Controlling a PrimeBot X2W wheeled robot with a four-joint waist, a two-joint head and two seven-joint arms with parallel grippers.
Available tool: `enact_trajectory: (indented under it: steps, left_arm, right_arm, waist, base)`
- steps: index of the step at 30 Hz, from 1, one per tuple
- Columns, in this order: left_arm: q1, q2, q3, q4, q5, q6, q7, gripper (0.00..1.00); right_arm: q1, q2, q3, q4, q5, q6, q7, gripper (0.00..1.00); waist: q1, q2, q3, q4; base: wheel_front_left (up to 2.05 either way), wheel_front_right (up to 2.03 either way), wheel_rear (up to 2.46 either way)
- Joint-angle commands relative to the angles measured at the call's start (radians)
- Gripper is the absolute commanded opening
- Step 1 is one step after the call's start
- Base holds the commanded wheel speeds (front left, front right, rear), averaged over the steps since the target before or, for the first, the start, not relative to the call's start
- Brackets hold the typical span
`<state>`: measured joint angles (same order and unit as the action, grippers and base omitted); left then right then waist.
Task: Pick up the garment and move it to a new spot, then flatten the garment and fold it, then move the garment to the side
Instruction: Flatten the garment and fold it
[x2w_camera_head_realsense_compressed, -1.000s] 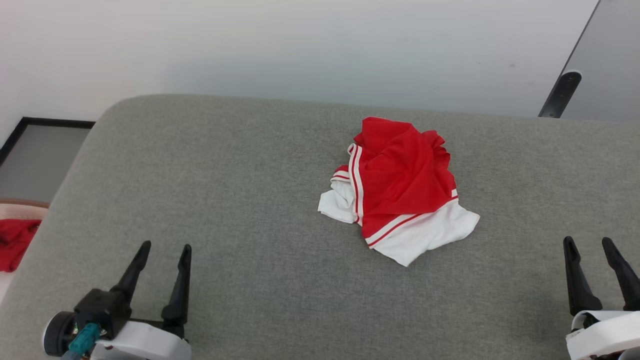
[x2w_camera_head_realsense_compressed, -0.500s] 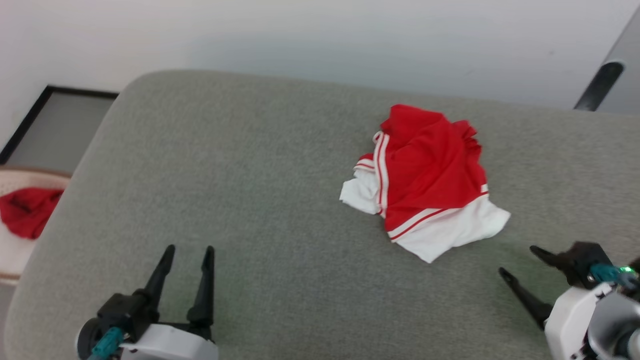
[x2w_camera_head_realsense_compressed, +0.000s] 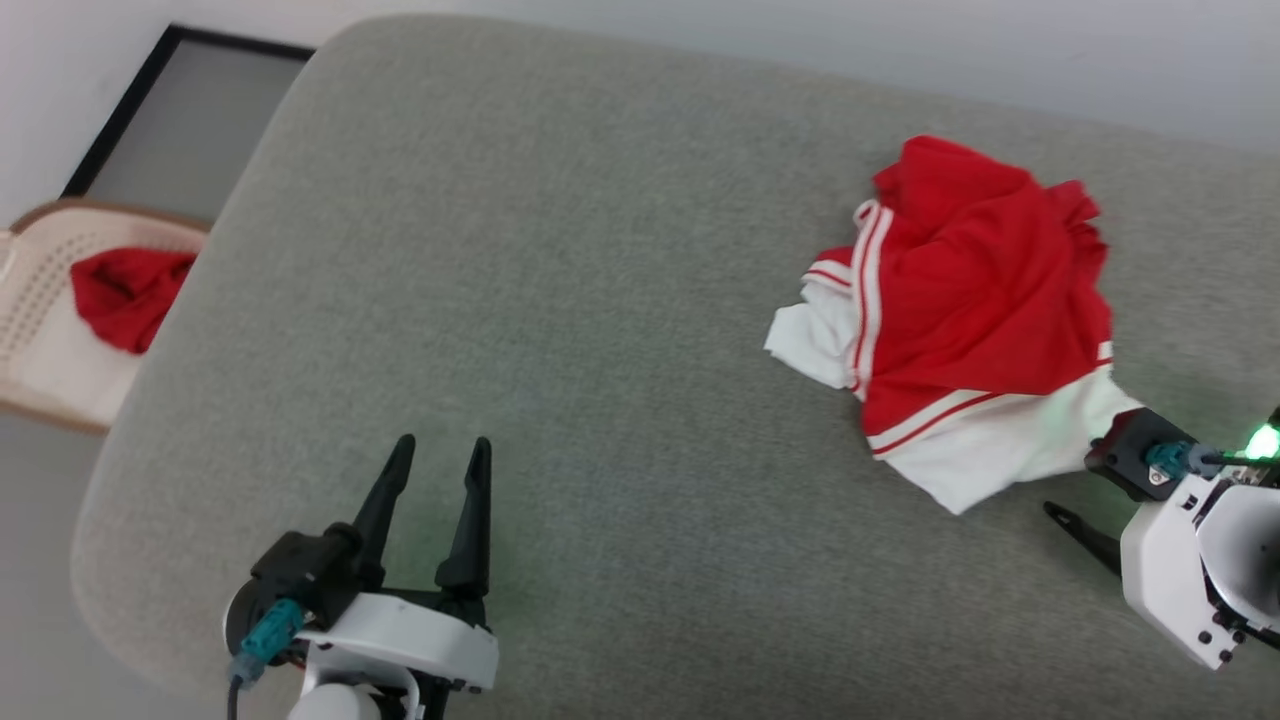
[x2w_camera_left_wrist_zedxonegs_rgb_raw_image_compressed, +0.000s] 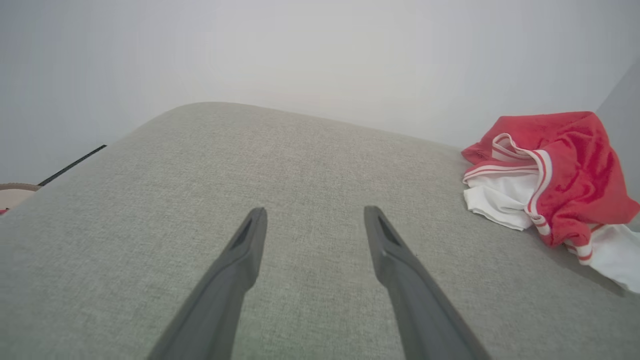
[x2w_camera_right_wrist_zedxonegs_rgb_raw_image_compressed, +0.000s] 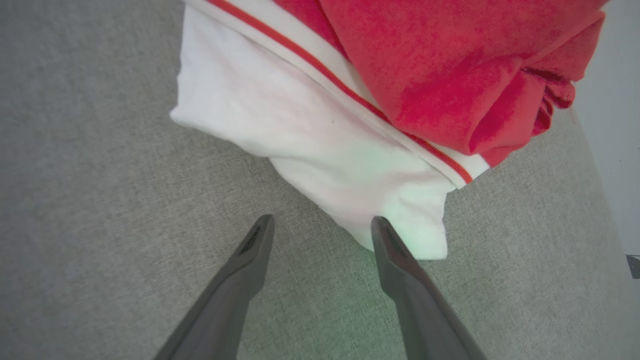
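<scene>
You are working over a broad grey fabric surface (x2w_camera_head_realsense_compressed: 560, 300) that takes up most of the head view. The garment (x2w_camera_head_realsense_compressed: 980, 300) lies on it in the upper right of that frame as a crumpled heap, red on top with white sleeves spilling out at its lower edge. Expect it to be light, limp and stretchy: it will sag and trail wherever it is not held, and a shallow pinch may lift one layer only. Your left gripper (x2w_camera_head_realsense_compressed: 442, 445) sits at the lower left, well apart from the cloth, fingers spread wide and empty. Your right gripper (x2w_camera_right_wrist_zedxonegs_rgb_raw_image_compressed: 322, 222) is at the lower right of the head view, also wide open with nothing between its fingers, tips at the near corner of the white sleeve (x2w_camera_right_wrist_zedxonegs_rgb_raw_image_compressed: 310, 150); whether one tip touches it I cannot tell. For a firmer hold, I would bite deeper, toward the striped trim (x2w_camera_right_wrist_zedxonegs_rgb_raw_image_compressed: 350, 95), where the seam is thicker and less likely to slip.
</scene>
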<state>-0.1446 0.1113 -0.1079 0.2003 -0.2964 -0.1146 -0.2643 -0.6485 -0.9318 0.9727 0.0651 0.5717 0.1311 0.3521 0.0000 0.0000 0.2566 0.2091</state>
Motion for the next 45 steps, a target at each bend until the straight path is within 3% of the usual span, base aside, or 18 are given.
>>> enact_trajectory:
  steps: [1,7,8,9,10,11,16,21,34,45]
  left_arm:
    - [-0.014,-0.007,0.004,0.002,0.007,-0.006,0.000,1.00]
    - [-0.025,-0.031,0.016,0.015,0.013,-0.013,0.000,1.00]
    - [-0.027,-0.033,0.016,0.017,0.013,-0.015,0.000,1.00]
    - [-0.029,-0.035,0.017,0.018,0.014,-0.016,0.000,1.00]
    - [-0.030,-0.037,0.017,0.019,0.015,-0.016,0.000,1.00]
    - [-0.031,-0.039,0.018,0.020,0.015,-0.015,0.000,1.00]
    - [-0.023,-0.045,0.027,0.022,0.016,-0.017,0.000,1.00]
    - [-0.013,-0.033,0.028,0.015,0.015,-0.017,0.000,1.00]
    - [-0.030,-0.003,0.010,0.006,0.011,-0.017,0.000,1.00]
    - [-0.057,0.016,-0.001,0.007,0.000,-0.017,0.000,1.00]
  right_arm:
    - [-0.037,-0.004,0.034,0.013,0.013,-0.001,-0.005,1.00]
    - [-0.138,-0.009,0.187,0.072,0.038,-0.001,-0.012,1.00]
    - [-0.152,-0.010,0.216,0.079,0.043,-0.001,-0.008,0.88]
    - [-0.165,-0.010,0.242,0.085,0.045,-0.001,-0.005,0.42]
    - [-0.175,-0.009,0.262,0.091,0.051,-0.001,-0.001,0.04]
    - [-0.183,-0.008,0.277,0.095,0.057,-0.001,-0.001,0.00]
    - [-0.219,-0.009,0.292,0.152,0.082,-0.001,-0.045,0.00]
    - [-0.196,-0.023,0.240,0.211,0.107,-0.001,-0.123,0.00]
    - [-0.067,-0.103,0.001,0.331,0.117,-0.001,-0.234,0.00]
    - [-0.012,-0.106,-0.168,0.475,0.111,-0.001,-0.262,0.00]
  waist:
    - [0.0000,0.0000,0.045,0.047]
    - [0.0000,0.0000,0.058,0.064]
    - [0.0000,0.0000,0.060,0.066]
    - [0.0000,0.0000,0.061,0.067]
    - [0.0000,0.0000,0.061,0.068]
    - [0.0000,0.0000,0.061,0.067]
    - [0.0000,0.0000,0.052,0.052]
    - [0.0000,0.0000,0.040,0.015]
    - [0.0000,0.0000,0.042,-0.096]
    - [0.0000,0.0000,0.067,-0.105]
  base:
    - [0.00,0.00,0.00]
    - [0.00,0.00,0.00]
    - [0.00,0.00,0.00]
    - [0.00,0.00,0.00]
    - [0.00,0.00,0.00]
    - [0.00,0.00,0.00]
    - [0.00,0.00,0.00]
    - [0.00,0.00,0.00]
    - [0.00,0.00,0.00]
    - [0.00,0.00,0.00]
